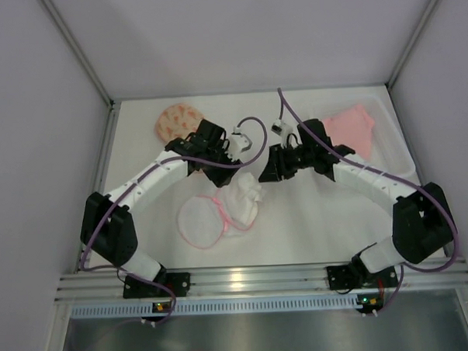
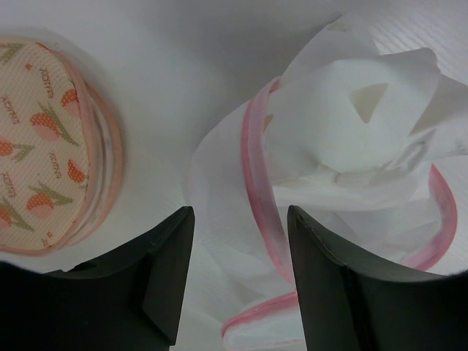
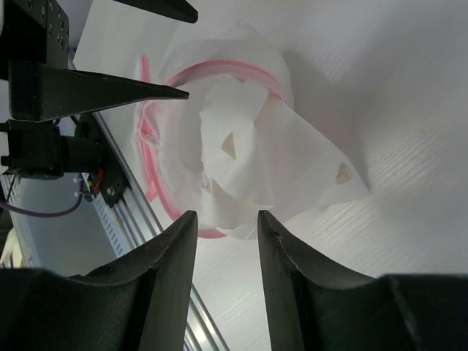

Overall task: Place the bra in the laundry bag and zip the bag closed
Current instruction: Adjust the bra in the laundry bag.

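The bra lies folded at the back left, peach with a red-orange print; the left wrist view shows it (image 2: 44, 175) at its left edge. A salmon-pink cloth (image 1: 350, 128) rests at the back right, behind my right arm. My left gripper (image 1: 227, 162) (image 2: 240, 219) is open and hovers over a crumpled white mesh pouch (image 2: 351, 146) with a pink rim; the mesh shows in the gap but is not pinched. My right gripper (image 1: 266, 172) (image 3: 227, 219) is open and empty, just short of the same pouch (image 3: 248, 146).
The white mesh pouch (image 1: 220, 211) lies in the middle front of the table, one round half flat, the other bunched up. A clear plastic tray (image 1: 396, 145) sits under the pink cloth at the right wall. The left gripper's fingers (image 3: 95, 91) show in the right wrist view.
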`<action>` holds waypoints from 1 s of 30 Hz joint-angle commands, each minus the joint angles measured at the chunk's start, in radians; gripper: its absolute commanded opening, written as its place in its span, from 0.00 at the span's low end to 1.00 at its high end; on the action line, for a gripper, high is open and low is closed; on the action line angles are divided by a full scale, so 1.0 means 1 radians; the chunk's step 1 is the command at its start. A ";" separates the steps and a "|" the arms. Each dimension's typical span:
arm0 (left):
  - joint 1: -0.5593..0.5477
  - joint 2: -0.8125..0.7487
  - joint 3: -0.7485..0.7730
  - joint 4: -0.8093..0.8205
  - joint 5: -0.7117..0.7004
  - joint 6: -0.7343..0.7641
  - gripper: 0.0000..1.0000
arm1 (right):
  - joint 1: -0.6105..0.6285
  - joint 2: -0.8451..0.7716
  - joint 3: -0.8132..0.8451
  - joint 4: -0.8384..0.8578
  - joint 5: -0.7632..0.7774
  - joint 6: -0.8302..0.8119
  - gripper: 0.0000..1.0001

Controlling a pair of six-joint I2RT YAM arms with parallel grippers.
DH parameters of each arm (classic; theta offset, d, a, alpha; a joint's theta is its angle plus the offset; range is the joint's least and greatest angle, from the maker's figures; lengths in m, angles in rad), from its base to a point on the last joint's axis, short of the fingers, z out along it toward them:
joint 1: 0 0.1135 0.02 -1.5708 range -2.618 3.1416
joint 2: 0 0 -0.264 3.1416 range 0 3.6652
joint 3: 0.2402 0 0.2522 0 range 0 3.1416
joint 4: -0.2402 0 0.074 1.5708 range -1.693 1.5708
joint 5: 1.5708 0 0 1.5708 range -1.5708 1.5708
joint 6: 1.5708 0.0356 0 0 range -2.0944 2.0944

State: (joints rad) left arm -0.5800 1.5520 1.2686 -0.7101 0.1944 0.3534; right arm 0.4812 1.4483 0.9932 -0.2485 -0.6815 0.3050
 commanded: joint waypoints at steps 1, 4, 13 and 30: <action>-0.014 0.040 0.051 0.034 -0.056 0.025 0.60 | -0.009 0.018 -0.007 0.025 0.022 -0.032 0.40; -0.015 0.065 0.052 0.049 -0.059 0.024 0.58 | -0.010 0.030 -0.053 0.113 0.011 0.000 0.40; -0.003 0.053 0.051 0.077 0.013 -0.036 0.00 | -0.001 0.067 -0.192 0.526 -0.021 0.210 0.36; 0.250 -0.013 0.002 0.319 0.546 -0.537 0.00 | 0.198 0.268 -0.067 0.666 0.096 0.433 0.33</action>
State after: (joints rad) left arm -0.3786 1.6005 1.2808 -0.5568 0.5446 -0.0036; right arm 0.6582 1.7046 0.8680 0.3386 -0.6163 0.6769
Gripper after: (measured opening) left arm 0.020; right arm 0.332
